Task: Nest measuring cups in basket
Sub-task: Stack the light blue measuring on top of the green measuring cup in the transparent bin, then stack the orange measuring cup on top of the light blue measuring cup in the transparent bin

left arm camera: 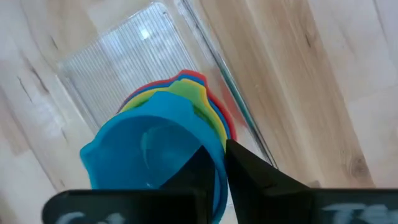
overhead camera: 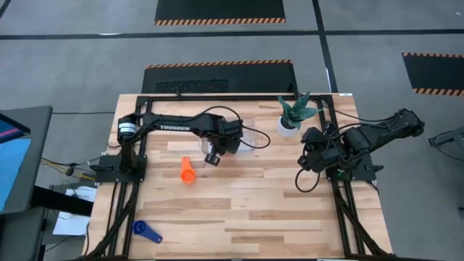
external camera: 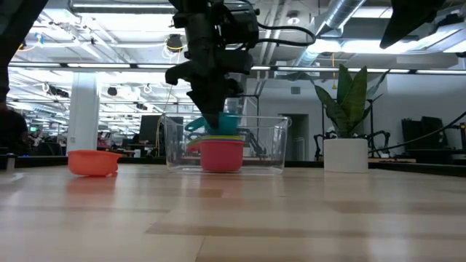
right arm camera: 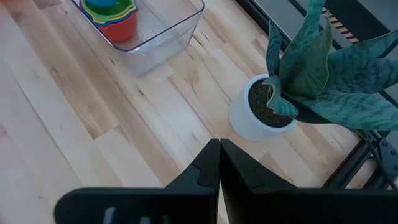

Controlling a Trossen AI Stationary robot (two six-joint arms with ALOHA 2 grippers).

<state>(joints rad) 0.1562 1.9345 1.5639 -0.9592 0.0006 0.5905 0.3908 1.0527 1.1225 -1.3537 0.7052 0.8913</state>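
Observation:
The clear basket (external camera: 273,145) stands on the table with a nested stack in it: a red cup (external camera: 220,155) at the bottom and yellow and green rims (left arm camera: 186,93) above it. My left gripper (left arm camera: 222,149) comes down over the basket from above, shut on a teal cup (left arm camera: 149,149) at the top of the stack. An orange cup (overhead camera: 187,170) lies on the table to the left of the basket. A dark blue cup (overhead camera: 147,230) lies near the table's near left corner. My right gripper (right arm camera: 219,149) waits shut by the table's right edge. My left gripper pinches the teal cup's wall at its rim (left arm camera: 219,163), with one finger (left arm camera: 199,171) inside the bowl and the other (left arm camera: 252,174) outside. The fingers point down from above. The cup is upright over the nested stack (external camera: 218,135); whether it rests on the stack I cannot tell.
A white pot with a green plant (overhead camera: 293,116) stands right of the basket, near the far right corner. The black arm frames run along the left and right table edges. Bare wood lies across the near half of the table (overhead camera: 254,217).

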